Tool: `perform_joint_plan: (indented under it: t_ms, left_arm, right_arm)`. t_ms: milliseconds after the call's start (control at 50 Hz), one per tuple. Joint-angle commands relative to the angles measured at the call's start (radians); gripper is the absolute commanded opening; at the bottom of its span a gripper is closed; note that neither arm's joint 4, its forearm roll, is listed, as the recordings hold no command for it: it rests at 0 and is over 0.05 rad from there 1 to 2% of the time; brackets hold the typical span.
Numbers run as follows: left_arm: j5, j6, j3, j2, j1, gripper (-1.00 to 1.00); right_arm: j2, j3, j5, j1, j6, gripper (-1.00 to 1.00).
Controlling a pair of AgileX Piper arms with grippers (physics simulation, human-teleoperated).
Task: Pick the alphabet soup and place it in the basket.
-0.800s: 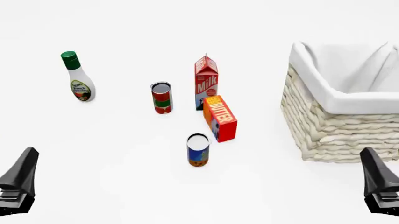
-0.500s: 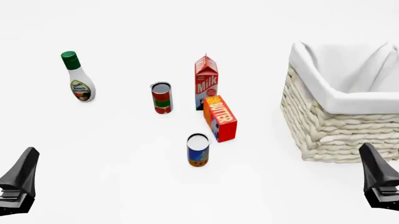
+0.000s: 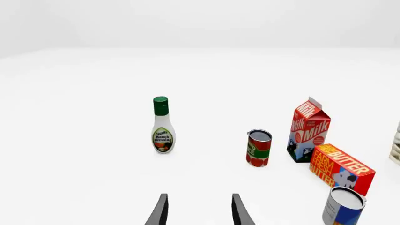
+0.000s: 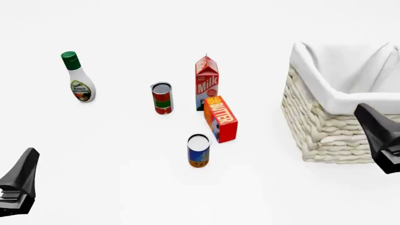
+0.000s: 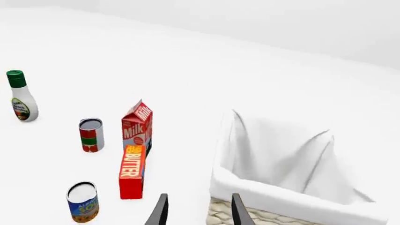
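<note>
The alphabet soup [image 4: 198, 151] is a small can with a blue label, an orange band and a whitish lid. It stands upright in the middle of the table, and also shows in the wrist views as the alphabet soup [image 3: 343, 206] [image 5: 83, 202]. The cream wicker basket [image 4: 325, 133] with a white cloth lining stands at the right. My right gripper [image 4: 370, 118] hangs open in front of the basket's near right wall, its fingers [image 5: 161, 212] apart with nothing between them. My left gripper [image 4: 27, 158] is open at the near left, far from the can, fingers [image 3: 160, 212] empty.
A butter box [image 4: 220, 118] lies just behind and right of the soup, with a milk carton [image 4: 207, 83] behind it. A red-and-green can [image 4: 162, 98] stands left of the carton. A ranch dressing bottle [image 4: 78, 79] stands at the far left.
My right gripper has risen and shifted slightly left, now overlapping the basket's wall in the front view. The left gripper and all objects stay put.
</note>
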Motion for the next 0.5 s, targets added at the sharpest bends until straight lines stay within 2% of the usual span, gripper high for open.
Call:
perform_joint_plan:
  t_ms: [20,60,120,180,240,300,500]
  left_arm:
    - [0.000,0.000,0.000,0.000,0.000,1.00]
    - [0.000,0.000,0.000,0.000,0.000,1.00]
    - [0.000,0.000,0.000,0.000,0.000,1.00]
    - [0.000,0.000,0.000,0.000,0.000,1.00]
    - [0.000,0.000,0.000,0.000,0.000,1.00]
    - [0.000,0.000,0.000,0.000,0.000,1.00]
    - [0.000,0.000,0.000,0.000,0.000,1.00]
  right_arm:
    - [0.194,-0.186,0.089,0.127,-0.031,1.00]
    - [0.215,-0.228,0.105,0.144,-0.079,1.00]
    - [0.277,-0.304,0.153,0.172,-0.053,1.00]
    - [0.324,-0.383,0.199,0.192,-0.062,1.00]
    - [0.338,-0.389,0.202,0.212,-0.075,1.00]
    - [0.383,-0.474,0.263,0.238,-0.072,1.00]
    - [0.506,-0.575,0.333,0.279,-0.061,1.00]
